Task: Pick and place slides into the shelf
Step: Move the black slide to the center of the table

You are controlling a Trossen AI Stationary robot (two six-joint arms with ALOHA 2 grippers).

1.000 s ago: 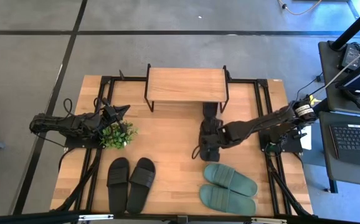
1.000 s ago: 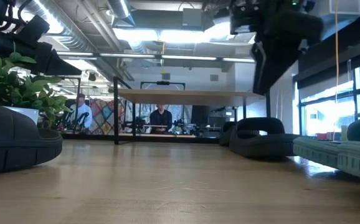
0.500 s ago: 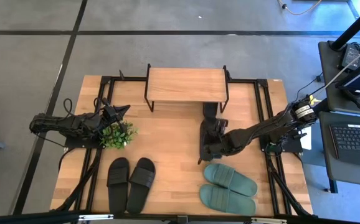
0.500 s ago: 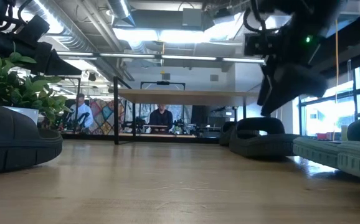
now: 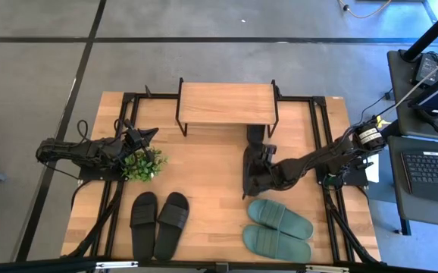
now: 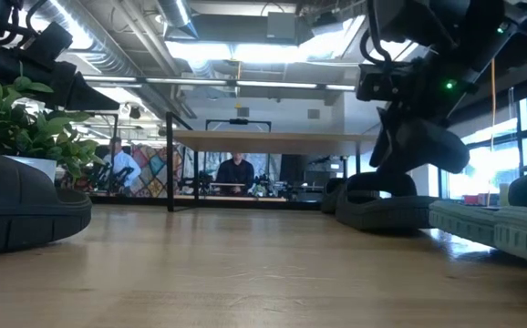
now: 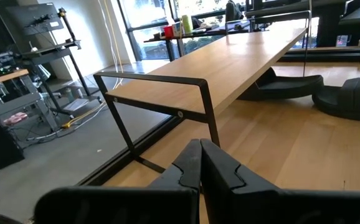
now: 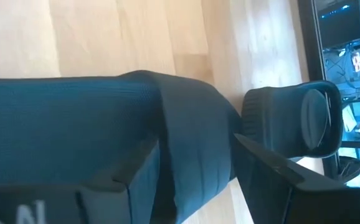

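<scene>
black slide (image 5: 251, 173): on the counter (image 5: 204, 163) in front of the shelf (image 5: 226, 104), its mate (image 5: 255, 135) partly under it.
right pincer (image 5: 262, 176): down over that slide's strap, fingers spread either side.
left pincer (image 5: 148, 134): pressed together, beside the plant (image 5: 143, 163).
other black pair (image 5: 159, 222): near edge.
green pair (image 5: 278, 229): near edge, right.

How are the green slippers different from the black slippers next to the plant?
The green slippers are sage green with ribbed straps; the black slippers are plain matte black. The green pair lies on the table's right side, pointing sideways, below the right pincer; the black pair lies on the left, below the plant, pointing roughly toward the shelf. Both are open-toe pairs lying side by side, flat, not yet on the shelf.
</scene>
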